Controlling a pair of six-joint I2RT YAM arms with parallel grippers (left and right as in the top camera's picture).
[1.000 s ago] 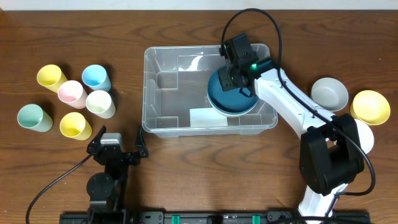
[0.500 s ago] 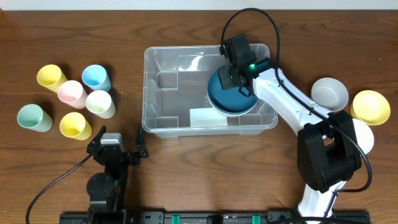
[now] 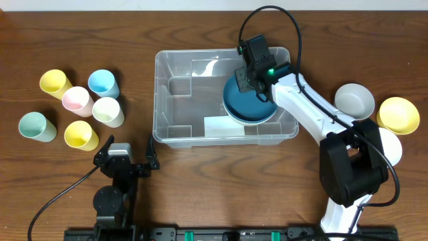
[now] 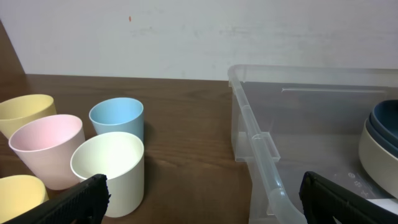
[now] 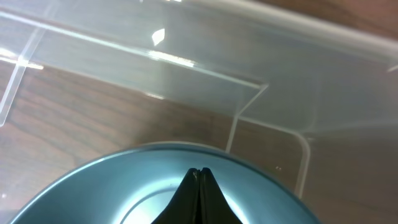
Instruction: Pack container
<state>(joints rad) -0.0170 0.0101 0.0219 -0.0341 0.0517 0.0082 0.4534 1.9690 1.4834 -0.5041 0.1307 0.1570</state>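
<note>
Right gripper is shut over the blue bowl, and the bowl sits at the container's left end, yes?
No. The overhead view shows the blue bowl at the right end of the container, not the left. The right gripper is shut over it.

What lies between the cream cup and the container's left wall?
Nothing: only bare wooden table separates the cream cup from the container, clearest in the overhead view.

pastel cups (image 3: 77,100), grey bowl (image 3: 354,100), yellow bowl (image 3: 398,114)
</note>
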